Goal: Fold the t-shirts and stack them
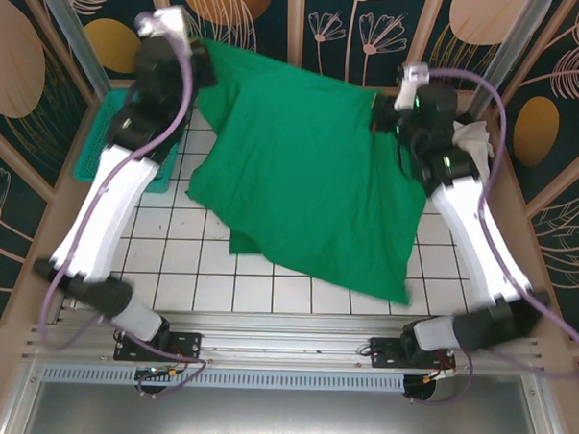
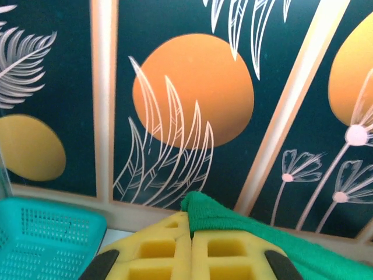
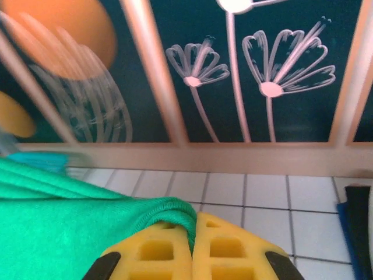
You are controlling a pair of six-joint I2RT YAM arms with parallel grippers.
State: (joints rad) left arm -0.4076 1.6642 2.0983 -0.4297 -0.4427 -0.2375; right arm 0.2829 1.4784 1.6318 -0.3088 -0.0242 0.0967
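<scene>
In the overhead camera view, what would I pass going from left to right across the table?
teal basket → left gripper → green t-shirt → right gripper → off-white t-shirt

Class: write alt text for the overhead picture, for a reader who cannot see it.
A green t-shirt hangs spread over a white tiled table, with a robot's left gripper and right gripper each shut on one far corner. A teal basket sits at the table's left edge.
</scene>
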